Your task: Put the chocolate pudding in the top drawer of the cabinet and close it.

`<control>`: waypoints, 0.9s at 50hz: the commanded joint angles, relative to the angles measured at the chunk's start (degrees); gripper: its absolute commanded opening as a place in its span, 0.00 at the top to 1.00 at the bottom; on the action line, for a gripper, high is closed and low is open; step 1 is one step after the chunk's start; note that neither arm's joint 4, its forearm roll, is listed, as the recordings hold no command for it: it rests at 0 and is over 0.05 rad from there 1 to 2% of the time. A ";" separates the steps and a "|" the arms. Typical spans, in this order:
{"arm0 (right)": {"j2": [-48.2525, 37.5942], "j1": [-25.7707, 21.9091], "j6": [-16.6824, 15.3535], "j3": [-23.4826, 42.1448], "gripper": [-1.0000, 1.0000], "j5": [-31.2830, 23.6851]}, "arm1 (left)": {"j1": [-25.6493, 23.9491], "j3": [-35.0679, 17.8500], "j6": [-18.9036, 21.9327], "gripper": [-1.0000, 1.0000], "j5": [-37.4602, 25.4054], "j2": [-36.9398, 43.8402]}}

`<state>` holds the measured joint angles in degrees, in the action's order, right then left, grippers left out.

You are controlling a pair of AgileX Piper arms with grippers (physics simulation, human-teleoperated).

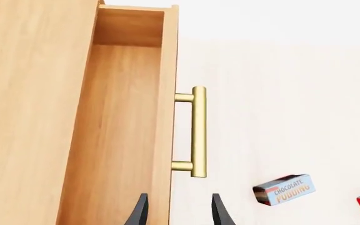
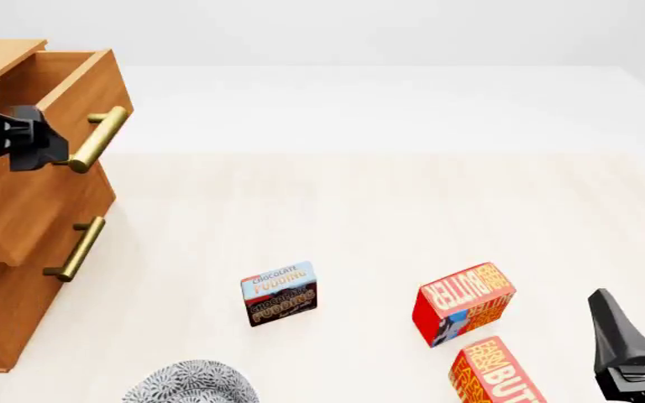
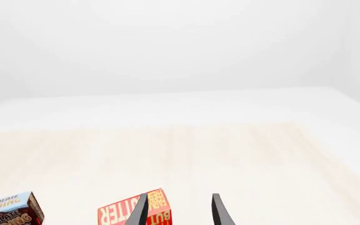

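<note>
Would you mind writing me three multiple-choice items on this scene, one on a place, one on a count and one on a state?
1. Where is the chocolate pudding?
A. in the top drawer
B. on the table, left of the butter boxes
C. in the right gripper

2. How many butter boxes show in the front view?
A. one
B. two
C. four

3. What state is the top drawer in?
A. pulled open and empty
B. shut
C. open with a box inside

Answers:
1 B, it lies on the table, apart from both grippers.
2 B, one butter box with a second butter box nearer the camera.
3 A, the left wrist view shows a bare interior.
</note>
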<state>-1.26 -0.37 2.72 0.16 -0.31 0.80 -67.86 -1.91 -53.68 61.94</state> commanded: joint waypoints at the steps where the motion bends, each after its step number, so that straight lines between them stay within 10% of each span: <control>1: 0.17 0.06 -0.43 -0.02 0.00 0.08 | -0.65 5.51 -1.21 0.00 4.69 0.81; 45: 0.17 0.06 -0.43 -0.02 0.00 0.08 | -10.76 10.38 -3.01 0.00 10.26 3.67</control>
<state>-1.26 -0.37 2.72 0.16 -0.31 -7.40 -61.38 -6.84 -47.65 61.55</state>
